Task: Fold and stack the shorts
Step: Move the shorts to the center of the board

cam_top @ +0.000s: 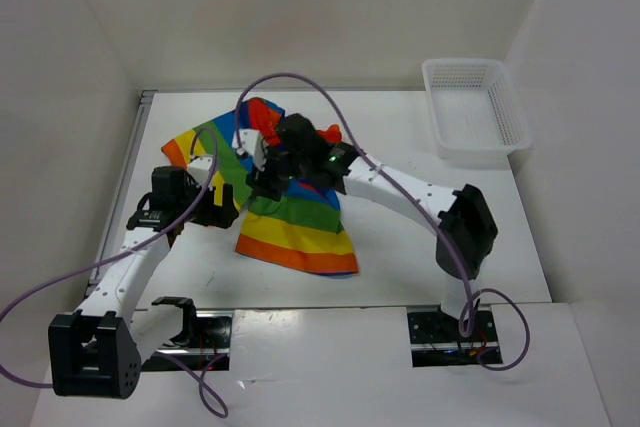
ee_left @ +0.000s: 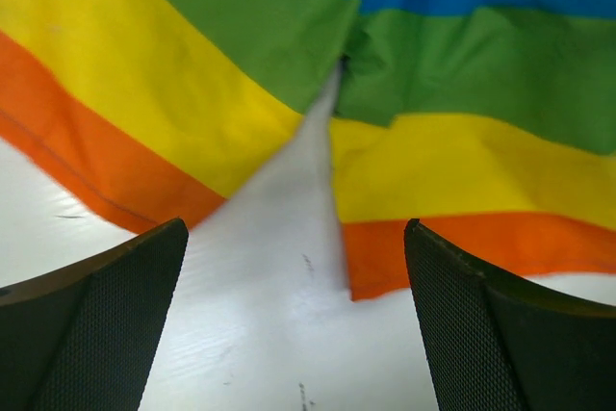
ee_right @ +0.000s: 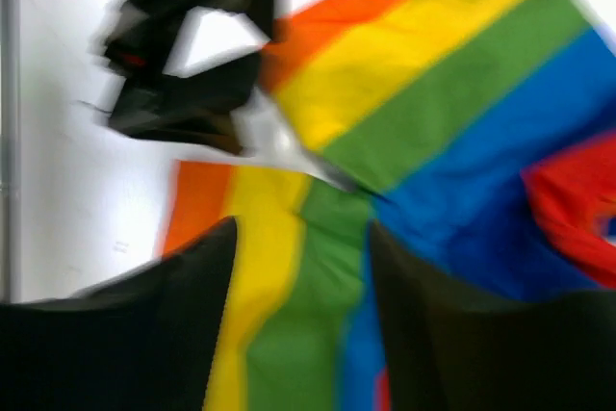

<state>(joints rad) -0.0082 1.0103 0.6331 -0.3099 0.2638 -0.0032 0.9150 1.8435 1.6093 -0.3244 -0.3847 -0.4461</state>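
The shorts [cam_top: 300, 222] lie spread on the table [cam_top: 400, 247], left of the middle. One orange hem faces left, the other the near side, and the red waistband is bunched at the far end under the right arm.

The left gripper [cam_top: 222, 205] hangs low at the left near edge of the shorts with its fingers [ee_left: 106, 324] spread wide. They hold nothing: between them shows bare table, and just beyond it the notch where the two legs meet.

The right gripper [cam_top: 262, 179] is above the middle of the shorts, close to the left one. Its fingers [ee_right: 144, 334] stand partly apart, with yellow and green stripes in the gap. That view is blurred, so I cannot tell whether they touch the cloth.

A white basket [cam_top: 478, 150] sits at the far right, well apart from the shorts.
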